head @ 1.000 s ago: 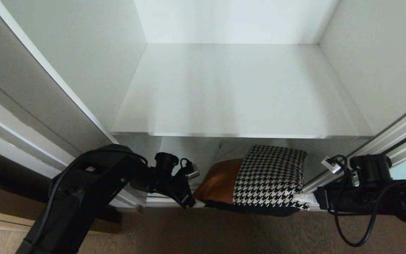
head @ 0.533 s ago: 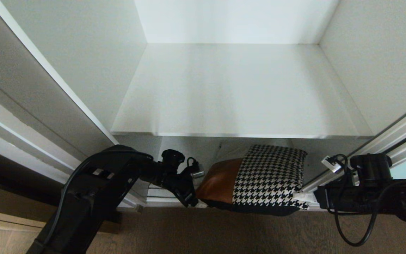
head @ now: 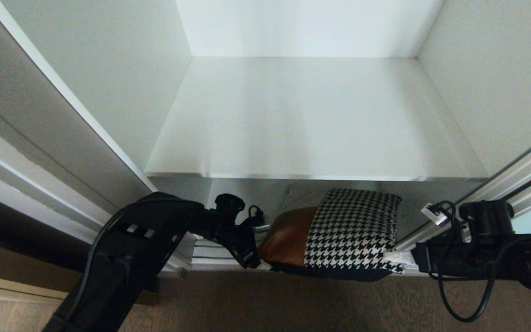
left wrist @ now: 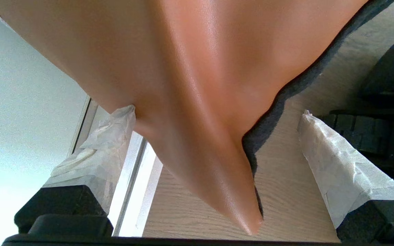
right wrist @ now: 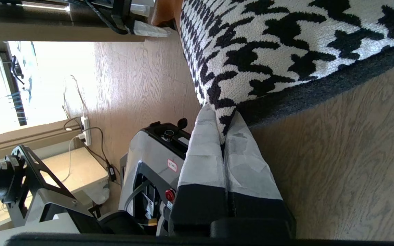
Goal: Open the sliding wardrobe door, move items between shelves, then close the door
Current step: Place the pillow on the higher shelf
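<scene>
White wardrobe walls and two white shelves fill the head view, with brown wooden floor in front. On the upper shelf (head: pixel 311 115) nothing lies; the cushion-like bag (head: pixel 339 230) sits at the front edge of the lower shelf (head: pixel 210 256), partly hanging over the floor, under the upper board. Its long axis runs left to right across the wardrobe opening: the tan leather end points to the robot's left, the houndstooth end to the right.

At the houndstooth end, the right gripper (right wrist: pixel 222 133) is clenched on a corner of the bag, its taped fingers pressed together with the fabric between them. At the leather end, the left gripper (left wrist: pixel 217 160) is spread wide; the leather corner pokes into the gap between its two taped fingers (left wrist: pixel 333 167), and one finger appears to touch the leather, but nothing is pinched yet.

I judge that the coming move depends on this left side: the bag lies directly ahead of the left gripper, already between the jaws, so closing there would give a two-ended hold for lifting the bag to the upper shelf
</scene>
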{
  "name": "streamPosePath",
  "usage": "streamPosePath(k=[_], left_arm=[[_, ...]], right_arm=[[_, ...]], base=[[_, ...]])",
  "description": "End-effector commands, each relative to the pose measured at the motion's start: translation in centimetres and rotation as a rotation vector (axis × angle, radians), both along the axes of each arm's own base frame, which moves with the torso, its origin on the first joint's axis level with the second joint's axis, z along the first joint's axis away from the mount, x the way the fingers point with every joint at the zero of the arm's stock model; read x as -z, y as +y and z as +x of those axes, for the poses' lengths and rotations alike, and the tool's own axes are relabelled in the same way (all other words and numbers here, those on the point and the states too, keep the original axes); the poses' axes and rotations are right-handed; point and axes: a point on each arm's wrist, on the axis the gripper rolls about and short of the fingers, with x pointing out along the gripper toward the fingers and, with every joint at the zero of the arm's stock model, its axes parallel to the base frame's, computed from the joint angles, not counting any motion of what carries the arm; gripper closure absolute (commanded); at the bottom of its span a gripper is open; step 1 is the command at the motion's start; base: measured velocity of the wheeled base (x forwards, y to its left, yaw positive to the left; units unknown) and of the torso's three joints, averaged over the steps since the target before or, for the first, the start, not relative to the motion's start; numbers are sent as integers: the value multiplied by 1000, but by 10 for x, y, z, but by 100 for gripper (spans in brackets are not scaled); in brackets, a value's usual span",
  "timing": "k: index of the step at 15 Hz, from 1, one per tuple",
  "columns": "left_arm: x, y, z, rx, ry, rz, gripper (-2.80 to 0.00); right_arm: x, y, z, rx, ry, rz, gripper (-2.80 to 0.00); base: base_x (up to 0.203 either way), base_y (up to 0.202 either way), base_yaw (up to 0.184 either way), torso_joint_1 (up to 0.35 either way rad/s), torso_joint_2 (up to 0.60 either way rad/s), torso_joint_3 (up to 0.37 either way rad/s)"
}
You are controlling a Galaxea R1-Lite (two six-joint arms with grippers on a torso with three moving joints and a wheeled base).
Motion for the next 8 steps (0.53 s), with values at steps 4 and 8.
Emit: streamPosePath(k=[4,8], left_arm=[[0,-5,7,-37,-128,48,-280],[-1,-7,7,-48,-141,70,0]], right_arm=[[-3,0,-1,-11,-9,11,0],[-3,0,-2,-16,-10,14,0]], base=[[0,0,0,0,0,0],[0,0,0,0,0,0]])
